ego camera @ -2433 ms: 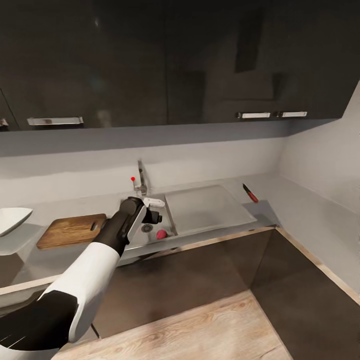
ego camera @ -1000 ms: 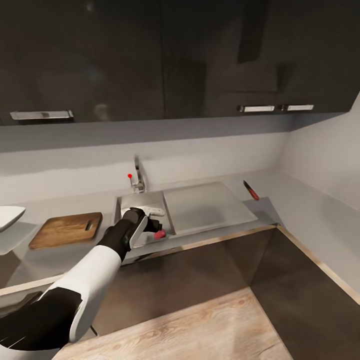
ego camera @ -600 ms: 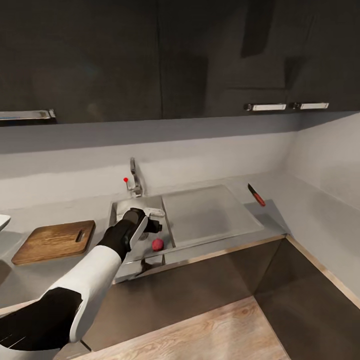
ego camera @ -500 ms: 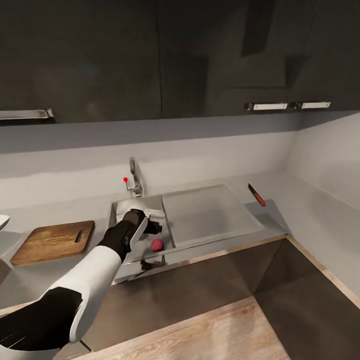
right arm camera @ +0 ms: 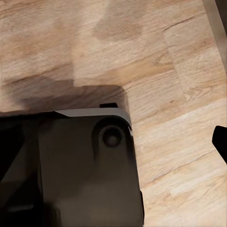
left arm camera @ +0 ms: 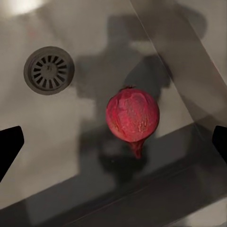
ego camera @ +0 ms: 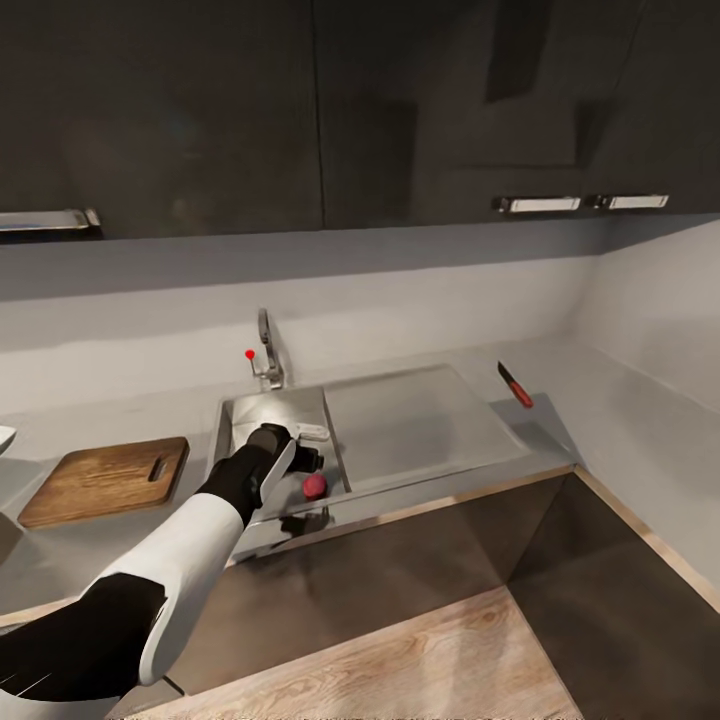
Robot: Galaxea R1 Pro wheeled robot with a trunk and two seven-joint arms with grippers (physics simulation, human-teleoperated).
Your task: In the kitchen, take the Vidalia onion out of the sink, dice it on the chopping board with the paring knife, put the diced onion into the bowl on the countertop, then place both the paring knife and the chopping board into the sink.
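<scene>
The Vidalia onion (ego camera: pixel 314 486) (left arm camera: pixel 132 116), a small pinkish-red bulb, lies on the floor of the sink (ego camera: pixel 245 415) near its front right corner. My left gripper (ego camera: pixel 311 447) (left arm camera: pixel 115 144) hangs open just above it, one dark fingertip (left arm camera: pixel 9 146) on each side of the onion, not touching it. The chopping board (ego camera: pixel 105 480) lies on the countertop (ego camera: pixel 600 410) left of the sink. The paring knife (ego camera: pixel 515 385) rests right of the drainboard (ego camera: pixel 420 425). A sliver of the white bowl (ego camera: pixel 4 438) shows at the far left edge. My right gripper (right arm camera: pixel 115 144) hangs open over the wooden floor.
The chrome tap (ego camera: pixel 267 350) with its red knob (ego camera: pixel 249 353) stands behind the basin. The round drain (left arm camera: pixel 49 70) lies beside the onion. Dark wall cabinets (ego camera: pixel 200 110) hang above. The robot's dark base (right arm camera: pixel 66 165) sits on the wooden floor (right arm camera: pixel 142 52).
The head camera has moved, so the board and bowl sit further left in the picture. My left gripper stays open over the onion, a little lower in the basin.
</scene>
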